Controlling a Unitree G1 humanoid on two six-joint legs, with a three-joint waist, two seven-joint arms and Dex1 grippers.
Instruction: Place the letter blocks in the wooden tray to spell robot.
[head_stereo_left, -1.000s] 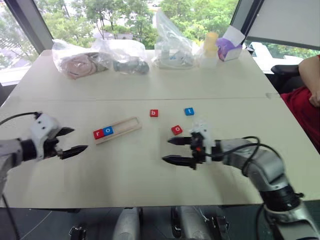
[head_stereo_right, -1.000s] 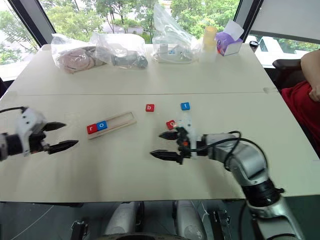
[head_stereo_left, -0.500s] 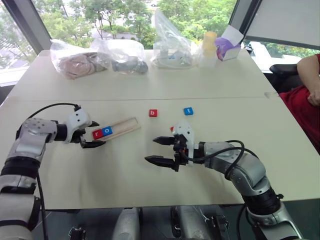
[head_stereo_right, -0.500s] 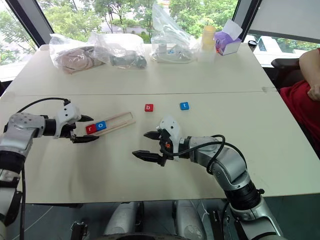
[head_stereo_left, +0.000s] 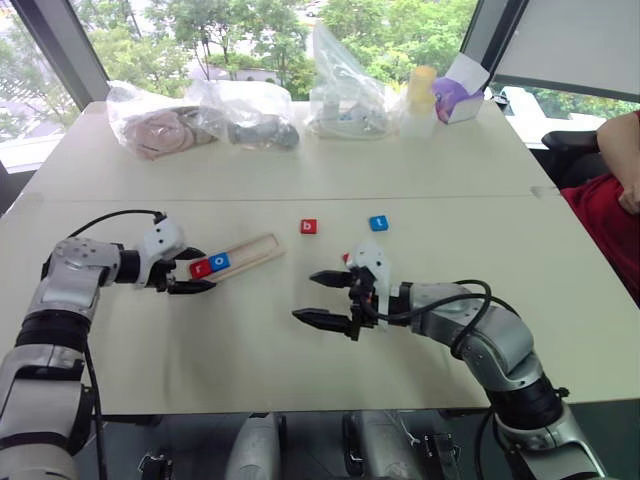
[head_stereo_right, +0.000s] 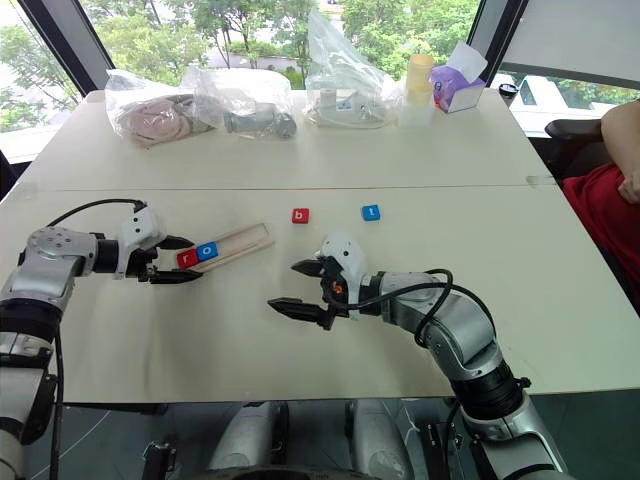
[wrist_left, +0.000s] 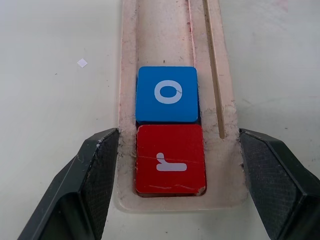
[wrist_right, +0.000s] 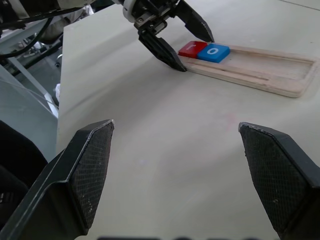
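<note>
Letter blocks r (wrist_left: 170, 161) and o (wrist_left: 167, 94) lie side by side at the left end of the wooden tray (head_stereo_left: 253, 250), which the left end effector (wrist_left: 175, 187) clamps, one finger against each long rim. Right end effector (head_stereo_left: 330, 298) hangs released over bare table (head_stereo_left: 250, 340) nearby. Farther right lie red b (head_stereo_left: 308, 226) and blue t (head_stereo_left: 378, 223), apart.

Your right gripper (head_stereo_left: 328, 299) hides most of one red block (head_stereo_left: 346, 258); only a sliver shows, letter unreadable. Left wrist view cuts off the wooden tray (wrist_left: 215, 45), so you can't see its far end. Person (head_stereo_left: 612, 175) at the tabletop's right edge is cropped by the frame. Bag (head_stereo_left: 155, 120) contents unclear.
</note>
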